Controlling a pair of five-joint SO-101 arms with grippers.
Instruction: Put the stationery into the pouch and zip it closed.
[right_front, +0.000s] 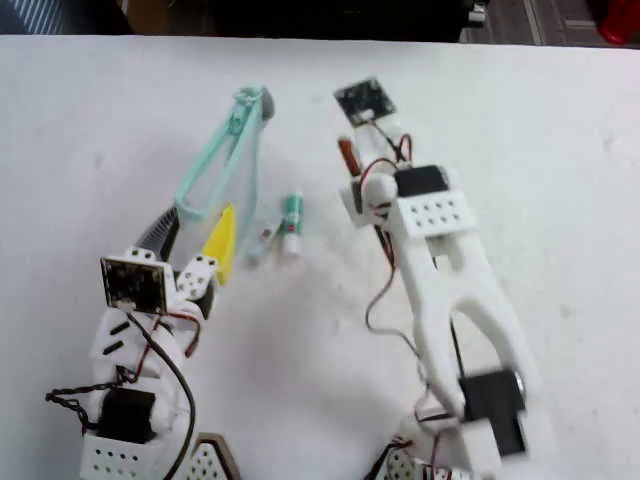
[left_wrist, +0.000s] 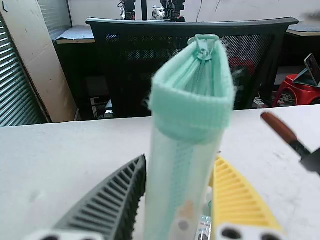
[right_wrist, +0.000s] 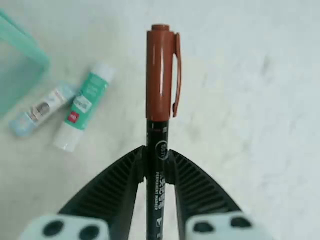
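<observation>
A mint-green zip pouch (right_front: 222, 160) lies left of centre, its zipper pull at the far end. My left gripper (right_front: 200, 218) is shut on the pouch's near end. In the left wrist view the pouch (left_wrist: 192, 100) stands between the grey finger (left_wrist: 107, 205) and the yellow finger (left_wrist: 240, 200). My right gripper (right_wrist: 156, 151) is shut on a black marker with a brown cap (right_wrist: 161, 95), held just right of the pouch (right_front: 347, 155). A green-and-white glue stick (right_front: 291, 222) and a small pale tube (right_front: 262, 242) lie on the table between the arms.
The white table (right_front: 540, 150) has bare room to the right and at the far left. A dark chair (left_wrist: 125, 60) and room clutter stand beyond the far edge. The right arm's cables (right_front: 385, 290) hang over the table.
</observation>
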